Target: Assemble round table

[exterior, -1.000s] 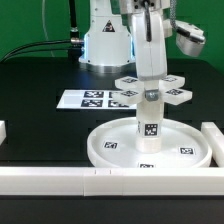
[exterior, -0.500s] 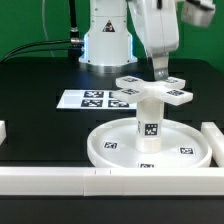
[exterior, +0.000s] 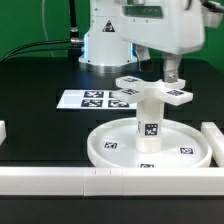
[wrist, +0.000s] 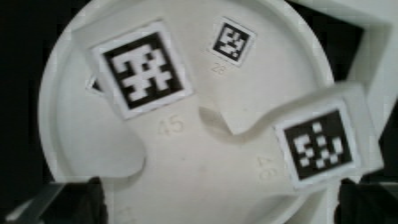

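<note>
Gripper (exterior: 171,72) hanging just above the arm of the white plastic cross-shaped foot (exterior: 152,91) on the exterior view's right, apparently not gripping it; fingers apart, only dark edges of them at the border of the wrist view. Foot seated flat on top of the short white cylindrical post (exterior: 149,123), tagged arms spread level, placed so presumably because the table is being built upside down, base last. Post upright in the central hub of the large white rimmed round disc (exterior: 104,146), tag facing the camera, disc lying face down on the black bench (exterior: 40,90) and pressed against the long white border rails (exterior: 60,180) at the near edge and at the exterior view's right, likely pushed into that corner to keep it from turning or sliding under the arm's force. Marker board (exterior: 85,99) flat on the bench behind the disc, toward the exterior view's left, untouched by anything. Wrist view filled by white plastic with three tags, one large (wrist: 143,70), one small (wrist: 235,41), one on a raised arm (wrist: 313,143): looking straight down on foot and disc beneath, in keeping with a gripper directly over the stack. Judged from this: all three parts stacked, assembly near its end; whether the foot is fully screwed home not visible. Risk, should more turning be needed: foot cocking on the post or disc creeping off the rails.
</note>
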